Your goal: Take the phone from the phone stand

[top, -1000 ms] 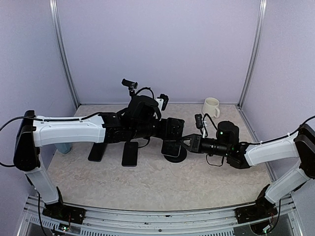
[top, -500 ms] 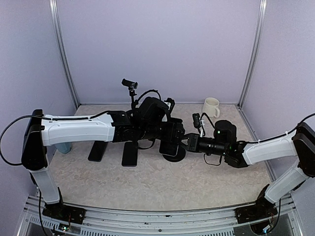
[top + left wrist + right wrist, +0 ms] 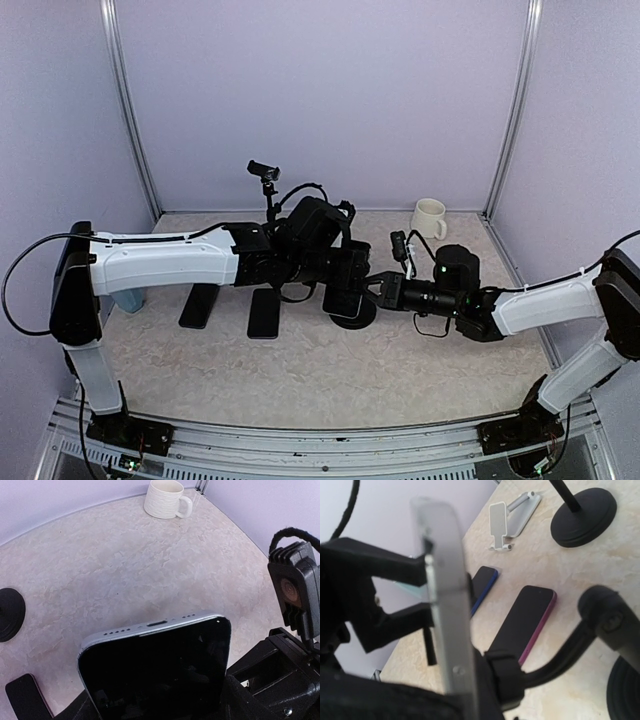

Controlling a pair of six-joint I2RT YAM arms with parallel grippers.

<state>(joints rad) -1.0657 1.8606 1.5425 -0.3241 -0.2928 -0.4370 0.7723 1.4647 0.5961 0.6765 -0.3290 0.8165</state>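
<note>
The left claw (image 3: 346, 290) grips the dark-screened phone (image 3: 155, 672) by its sides, holding it upright at the phone stand (image 3: 358, 320) in the middle of the desk (image 3: 300, 375). The right claw (image 3: 377, 290) sits just beside the stand; whether its fingers are apart or together cannot be told.

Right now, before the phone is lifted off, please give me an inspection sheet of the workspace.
Surface: pale marbled table.
Job's things: phone upright, lower end at the black phone stand.
Clutter: white mug; pink-edged phone and blue-edged phone lying flat; silver stand; small camera on a pole.
Hands: left hand closed on the phone's sides; right hand beside the phone stand, grip unclear.
Cables: black loop above the left wrist.
Surroundings: lilac walls, metal posts.
</note>
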